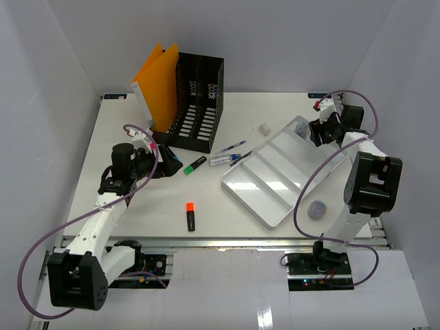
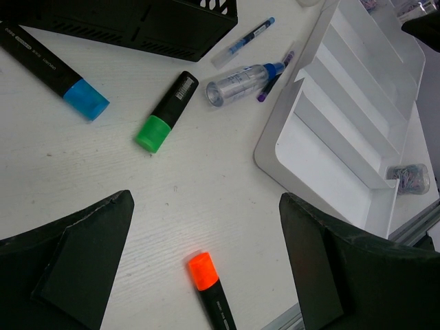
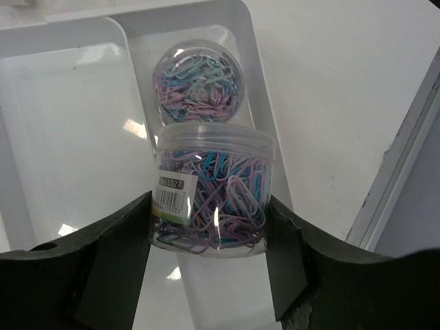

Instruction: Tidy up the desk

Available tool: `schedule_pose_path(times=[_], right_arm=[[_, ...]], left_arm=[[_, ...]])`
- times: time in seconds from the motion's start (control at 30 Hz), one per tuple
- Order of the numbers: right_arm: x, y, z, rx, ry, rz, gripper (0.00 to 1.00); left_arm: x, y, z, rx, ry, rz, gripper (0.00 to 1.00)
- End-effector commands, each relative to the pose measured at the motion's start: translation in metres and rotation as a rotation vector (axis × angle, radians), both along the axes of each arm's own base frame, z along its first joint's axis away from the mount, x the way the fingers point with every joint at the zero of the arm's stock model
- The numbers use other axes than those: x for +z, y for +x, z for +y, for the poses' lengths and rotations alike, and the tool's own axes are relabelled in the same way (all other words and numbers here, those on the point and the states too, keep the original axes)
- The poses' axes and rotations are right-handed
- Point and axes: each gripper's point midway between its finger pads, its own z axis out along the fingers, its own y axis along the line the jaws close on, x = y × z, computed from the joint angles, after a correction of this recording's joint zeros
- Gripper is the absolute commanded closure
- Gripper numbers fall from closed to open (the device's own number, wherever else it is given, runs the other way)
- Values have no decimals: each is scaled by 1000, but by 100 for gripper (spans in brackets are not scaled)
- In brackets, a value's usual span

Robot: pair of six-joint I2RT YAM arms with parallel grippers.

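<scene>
The desk (image 1: pixel 237 223) is a white tabletop with a metal rail at its near edge. My left gripper (image 1: pixel 165 162) is open and empty above it; in the left wrist view (image 2: pixel 206 206) an orange highlighter (image 2: pixel 210 289) lies between and below its fingers, apart from them. A green highlighter (image 2: pixel 167 111) and a blue highlighter (image 2: pixel 55 72) lie further off. My right gripper (image 1: pixel 318 130) is shut on a clear jar of paper clips (image 3: pixel 210 189), held over the far corner of the white tray (image 1: pixel 275 179). A second jar (image 3: pixel 199 82) stands in that corner compartment.
A black file organizer (image 1: pixel 196 96) with orange folders (image 1: pixel 159 79) stands at the back left. Pens (image 1: pixel 230 147) and a clear blue-capped tube (image 2: pixel 240 82) lie by the tray's left edge. Another clear jar (image 1: pixel 264 128) sits behind the tray, and one (image 1: pixel 317 210) by the right arm.
</scene>
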Motion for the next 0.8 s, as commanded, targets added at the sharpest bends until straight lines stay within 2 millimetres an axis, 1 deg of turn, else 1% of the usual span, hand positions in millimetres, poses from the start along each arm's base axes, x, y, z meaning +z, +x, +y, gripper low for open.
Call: schedule_pose_path(times=[0.0, 0.07, 0.17, 0.23, 0.27, 0.33, 0.4, 0.5, 0.6, 0.63, 0.7, 0.77], right_arm=[[14, 9, -12, 27, -17, -45, 54], [9, 9, -14, 31, -17, -28, 48], [3, 11, -16, 32, -24, -8, 37], [-3, 13, -20, 15, -33, 6, 26], [-3, 13, -21, 10, -32, 7, 24], [-1, 14, -23, -2, -32, 4, 16], [7, 13, -23, -5, -33, -7, 11], [28, 7, -19, 2, -31, -42, 7], [36, -19, 1, 83, 29, 27, 6], [38, -34, 12, 136, 62, 76, 7], [40, -74, 36, 248, 141, 201, 8], [41, -115, 48, 310, 162, 288, 10]], left_arm=[[2, -2, 3, 3, 9, -13, 2], [3, -2, 3, 1, 7, -14, 2], [4, -2, 2, 0, 7, -16, 2], [4, -2, 3, 0, 7, -17, 2], [4, -3, 3, 0, 7, -17, 2], [4, -3, 2, -2, 5, -20, 2], [5, -4, 1, -8, 2, -22, 2], [7, -6, 0, -17, -3, -26, 2], [8, -7, -1, -21, -7, -28, 2], [9, -8, -1, -20, -7, -31, 2], [10, -8, 2, -4, -3, -30, 2], [14, -9, 7, 39, -1, -40, 2]])
